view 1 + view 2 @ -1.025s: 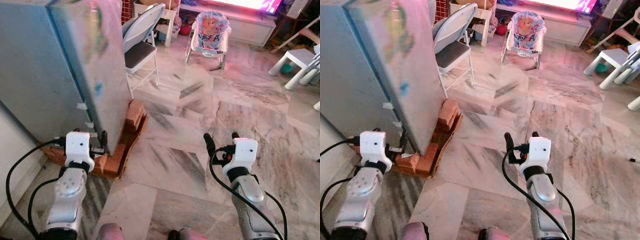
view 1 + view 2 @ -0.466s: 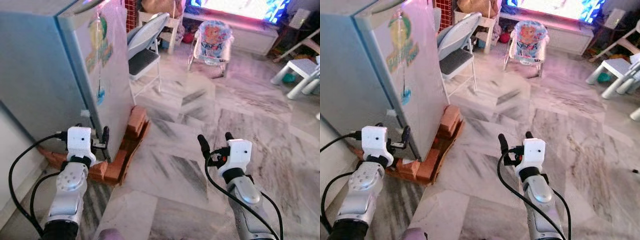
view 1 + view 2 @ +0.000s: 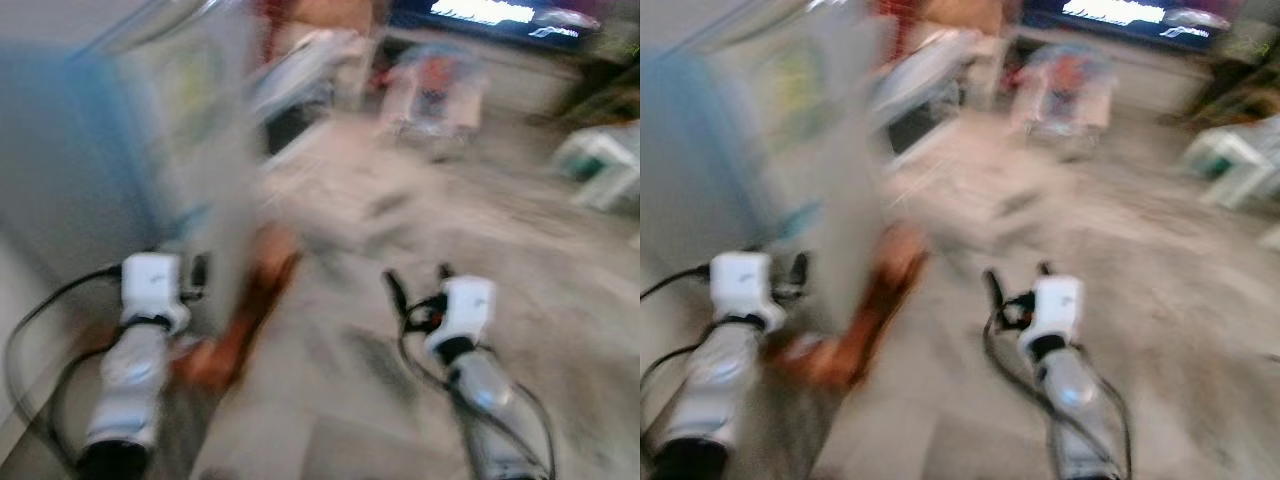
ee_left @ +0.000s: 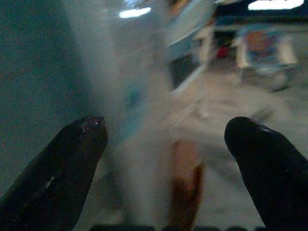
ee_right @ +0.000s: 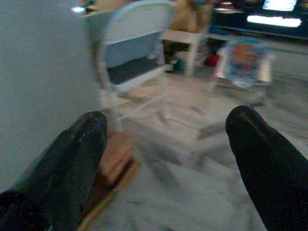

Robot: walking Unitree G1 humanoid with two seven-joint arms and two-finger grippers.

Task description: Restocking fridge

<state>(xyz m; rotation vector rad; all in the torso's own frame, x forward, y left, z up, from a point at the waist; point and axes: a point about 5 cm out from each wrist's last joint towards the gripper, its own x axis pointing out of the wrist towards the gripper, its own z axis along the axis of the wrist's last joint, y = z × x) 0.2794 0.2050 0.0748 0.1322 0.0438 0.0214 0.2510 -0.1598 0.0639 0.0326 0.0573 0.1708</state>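
The head views are heavily blurred, so the robot is judged to be walking or turning; the step in hand is the approach to the fridge (image 3: 150,170), not yet any handling.

**Position of the task's thing.** The fridge stands on the robot's left, a tall grey-blue cabinet with a pale side panel. Its base rests on reddish bricks (image 3: 245,320) on the marble floor (image 3: 420,230). No door opening or handle can be made out, and no stock to be loaded is visible.

**State of the hands.** The left hand (image 4: 166,139) is held low, close to the fridge's lower corner. Its two black fingers (image 4: 72,154) stand wide apart and hold nothing. The right hand (image 5: 168,134) is out over open floor, well apart from the fridge, likewise wide and empty. Through it a folding chair (image 5: 134,53) and a baby bouncer (image 5: 245,60) are seen farther off.

**Procedure for a sound approach.**
1. Let the view settle before committing either arm; the blur hides the door edge.
2. Keep the left hand clear of the fridge wall and of the bricks, which jut out past the cabinet foot and are a likely snag for hand or foot.
3. Turn to face the door side squarely, so that both hands can reach it.
4. Hold both hands wide until the handle is located.
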